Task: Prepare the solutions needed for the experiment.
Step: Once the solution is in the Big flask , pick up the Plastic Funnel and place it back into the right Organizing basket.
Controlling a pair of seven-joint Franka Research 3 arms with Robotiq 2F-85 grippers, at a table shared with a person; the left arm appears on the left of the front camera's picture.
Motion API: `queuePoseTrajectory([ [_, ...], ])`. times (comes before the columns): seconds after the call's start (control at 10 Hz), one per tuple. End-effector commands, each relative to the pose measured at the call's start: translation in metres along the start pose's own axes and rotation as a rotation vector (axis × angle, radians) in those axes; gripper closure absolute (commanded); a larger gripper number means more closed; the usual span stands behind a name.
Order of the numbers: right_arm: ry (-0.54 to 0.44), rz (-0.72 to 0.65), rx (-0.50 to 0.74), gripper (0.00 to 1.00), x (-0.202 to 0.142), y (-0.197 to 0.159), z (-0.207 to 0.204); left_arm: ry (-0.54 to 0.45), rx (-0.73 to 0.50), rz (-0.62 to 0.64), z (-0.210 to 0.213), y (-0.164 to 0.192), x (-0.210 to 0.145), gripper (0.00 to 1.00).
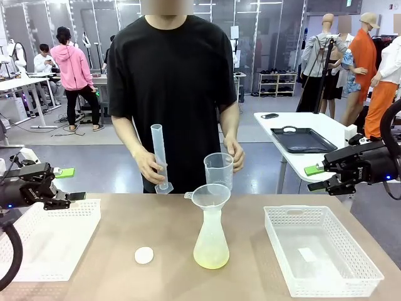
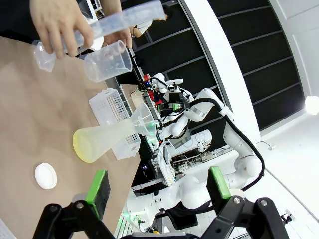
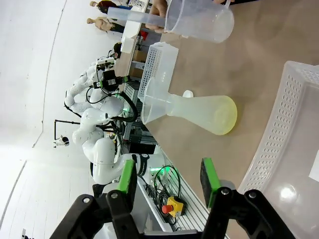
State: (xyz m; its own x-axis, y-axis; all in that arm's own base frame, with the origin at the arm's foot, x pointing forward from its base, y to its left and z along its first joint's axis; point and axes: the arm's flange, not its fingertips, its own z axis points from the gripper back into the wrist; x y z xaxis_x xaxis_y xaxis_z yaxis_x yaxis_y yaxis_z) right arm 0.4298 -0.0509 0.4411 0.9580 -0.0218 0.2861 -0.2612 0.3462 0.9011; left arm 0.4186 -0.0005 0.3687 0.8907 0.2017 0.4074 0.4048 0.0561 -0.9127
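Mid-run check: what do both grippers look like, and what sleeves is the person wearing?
The left gripper and right gripper have black, angular bodies, two fingers with green pads, a small blue light and black cable behind each. The person wears a black short-sleeved T-shirt.

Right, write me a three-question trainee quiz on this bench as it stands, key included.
1. True or false: the person holds both a measuring cylinder and a beaker.
2. The pale yellow liquid lies in: A) the beaker B) the conical flask C) the measuring cylinder.
3. Fill in: standing in the flask's neck is a clear ____.

Key: 1 true; 2 B; 3 funnel.
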Motion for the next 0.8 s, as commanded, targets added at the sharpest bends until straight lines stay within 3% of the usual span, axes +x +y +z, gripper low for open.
queuePoseTrajectory([
  [0.0, 0.006, 0.004, 0.006, 0.34, 0.0006, 0.0018, 0.0006, 0.005, 0.009, -0.004, -0.0006, -0.0001, 0.0002, 0.0],
  [0.4, -0.002, -0.004, -0.048, 0.34, 0.0019, 0.0025, -0.0024, 0.005, 0.009, -0.004, -0.0006, -0.0001, 0.0002, 0.0],
  [0.7, 0.003, 0.005, -0.017, 0.34, 0.0014, 0.0, -0.0022, 0.005, 0.009, -0.004, -0.0006, -0.0001, 0.0002, 0.0],
])
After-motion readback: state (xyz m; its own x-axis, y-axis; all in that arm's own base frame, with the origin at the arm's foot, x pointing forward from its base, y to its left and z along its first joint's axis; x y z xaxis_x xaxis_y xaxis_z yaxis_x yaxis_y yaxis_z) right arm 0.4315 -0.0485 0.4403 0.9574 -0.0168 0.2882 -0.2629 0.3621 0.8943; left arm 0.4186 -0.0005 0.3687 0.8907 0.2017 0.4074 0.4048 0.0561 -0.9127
